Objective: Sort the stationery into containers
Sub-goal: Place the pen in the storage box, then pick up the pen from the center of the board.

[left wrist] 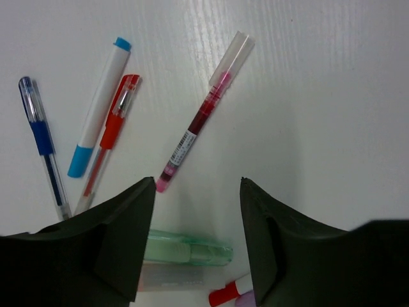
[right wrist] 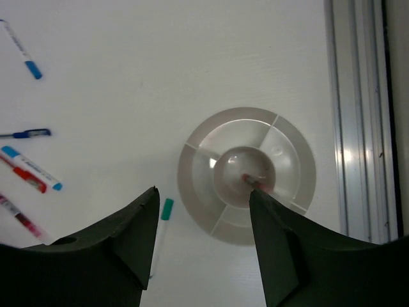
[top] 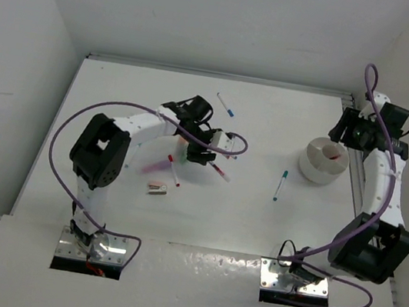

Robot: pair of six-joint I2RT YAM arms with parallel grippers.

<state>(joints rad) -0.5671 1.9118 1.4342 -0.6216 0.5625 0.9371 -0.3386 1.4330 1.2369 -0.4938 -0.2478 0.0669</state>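
Sorting looks midway. The left pincer (left wrist: 198,188) stands released astride a pale green translucent highlighter (left wrist: 192,251), but the next move is probably on toward the pink pen. Just beyond lies a clear pink pen (left wrist: 203,114), its barcode label unreadable. The right pincer (right wrist: 203,195), released and empty, hangs over the round white compartmented tub (right wrist: 284,146).

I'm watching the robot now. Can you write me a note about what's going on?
Left gripper: open, low over the green highlighter, not gripping it.
Right gripper: open and empty, above the white tub.
Done: one red-tipped item sits in the tub's centre cup.
Left to do: the teal-capped pen beside the tub, plus the pens, that highlighter and the small block near the left gripper.
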